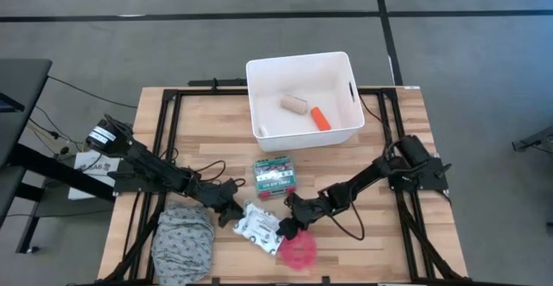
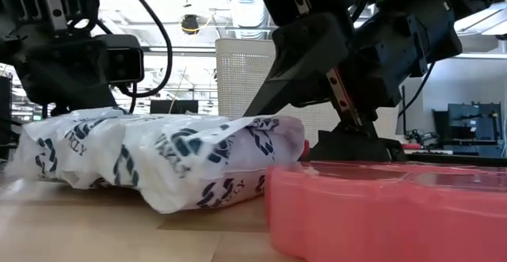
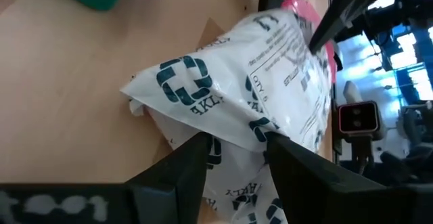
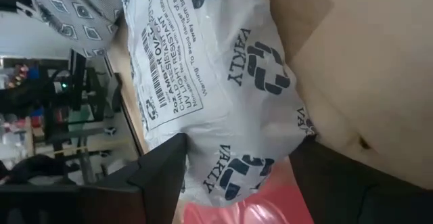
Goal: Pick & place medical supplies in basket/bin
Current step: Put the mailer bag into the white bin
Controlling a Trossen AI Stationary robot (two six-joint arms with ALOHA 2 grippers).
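We see the packet (image 1: 257,225) lying on the worktop (image 1: 380,243) at about 6 o'clock from the bin (image 1: 344,129), with both tools at it. The left tool (image 1: 235,214), at the packet's 9 o'clock side, has its fingers (image 3: 179,170) spread around the packet's edge. The right tool (image 1: 288,226), at the 3 o'clock side, is likewise spread about the packet, its fingers (image 4: 159,163) straddling the end. The disc (image 1: 298,251) touches the packet at 4 o'clock; the box (image 1: 276,176) lies just at its 12 o'clock. Inside the bin rest the roll (image 1: 293,104) and tube (image 1: 320,117). The cloth (image 1: 183,238) sits at the packet's 9 o'clock.

one packet (image 1: 257,224), one box (image 1: 275,175), one disc (image 1: 298,251), one tub (image 1: 304,98)
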